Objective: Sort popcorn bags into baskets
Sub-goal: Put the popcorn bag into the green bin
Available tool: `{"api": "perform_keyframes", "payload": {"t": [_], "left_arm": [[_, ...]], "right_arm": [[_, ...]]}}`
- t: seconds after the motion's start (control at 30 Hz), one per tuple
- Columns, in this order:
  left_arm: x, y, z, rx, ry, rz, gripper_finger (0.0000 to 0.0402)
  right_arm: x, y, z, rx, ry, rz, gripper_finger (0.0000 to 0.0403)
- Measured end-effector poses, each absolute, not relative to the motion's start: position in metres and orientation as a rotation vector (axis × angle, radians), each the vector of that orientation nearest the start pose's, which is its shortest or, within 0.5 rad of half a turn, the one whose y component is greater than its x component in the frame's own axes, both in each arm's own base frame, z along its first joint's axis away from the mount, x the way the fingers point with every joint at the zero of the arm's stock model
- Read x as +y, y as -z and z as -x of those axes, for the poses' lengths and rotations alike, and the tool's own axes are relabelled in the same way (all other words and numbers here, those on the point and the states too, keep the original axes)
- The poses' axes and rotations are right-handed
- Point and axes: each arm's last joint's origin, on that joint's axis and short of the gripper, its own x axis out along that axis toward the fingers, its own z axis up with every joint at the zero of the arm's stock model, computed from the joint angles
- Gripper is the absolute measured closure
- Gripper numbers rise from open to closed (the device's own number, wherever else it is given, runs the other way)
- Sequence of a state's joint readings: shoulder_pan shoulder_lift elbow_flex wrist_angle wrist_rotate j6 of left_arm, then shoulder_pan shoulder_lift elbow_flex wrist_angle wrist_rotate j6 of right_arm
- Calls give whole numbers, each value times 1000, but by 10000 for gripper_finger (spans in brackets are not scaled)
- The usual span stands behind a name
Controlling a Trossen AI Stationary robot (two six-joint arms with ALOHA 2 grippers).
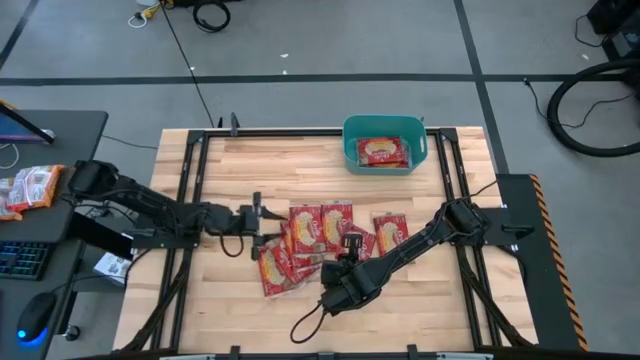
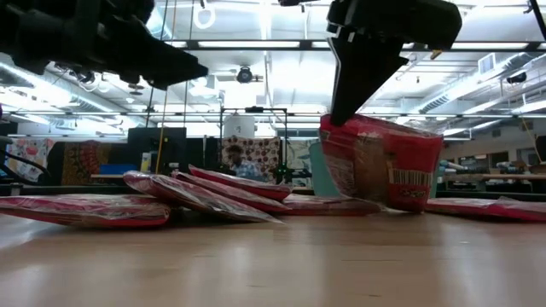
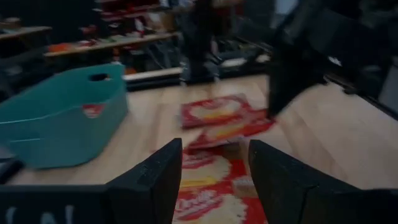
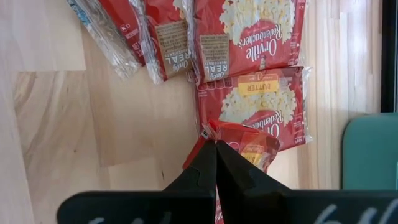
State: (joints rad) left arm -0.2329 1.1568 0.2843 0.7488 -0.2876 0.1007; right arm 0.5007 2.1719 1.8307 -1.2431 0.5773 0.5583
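Pinching one popcorn bag (image 4: pixel 239 140), the right claw (image 4: pixel 216 144) hangs over the wooden table (image 1: pixel 450 310); left claw (image 3: pixel 211 168) spread.

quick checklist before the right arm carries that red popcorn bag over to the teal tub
1. Grip: right gripper shut on the edge of a flat red foil popcorn bag, ok.
2. Bag lifted clear of the pile: its lower edge looks down at table level in the low view, cannot tell.
3. Room in the teal plastic rectangular tub: at least two packets inside, space beside it, ok.
4. Left gripper open, over the pile's left side, away from the tub, ok.
5. Second bag stuck to the held one: cannot tell.
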Motion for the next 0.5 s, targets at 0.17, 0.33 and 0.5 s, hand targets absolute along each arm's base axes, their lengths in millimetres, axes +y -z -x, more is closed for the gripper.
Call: {"api": "perform_keyframes", "payload": {"t": [0.17,0.33,0.5], "left_arm": [[-46,-176,-228,205,-17,-208,211],[-51,-167,-247,258,-6,-267,211],[-56,-163,-267,278,14,-273,211]], "right_arm": [[188,-212,-376,1251,419,335,400],[189,-227,-379,1227,414,322,400],[190,-242,-381,1207,409,310,400]]}}
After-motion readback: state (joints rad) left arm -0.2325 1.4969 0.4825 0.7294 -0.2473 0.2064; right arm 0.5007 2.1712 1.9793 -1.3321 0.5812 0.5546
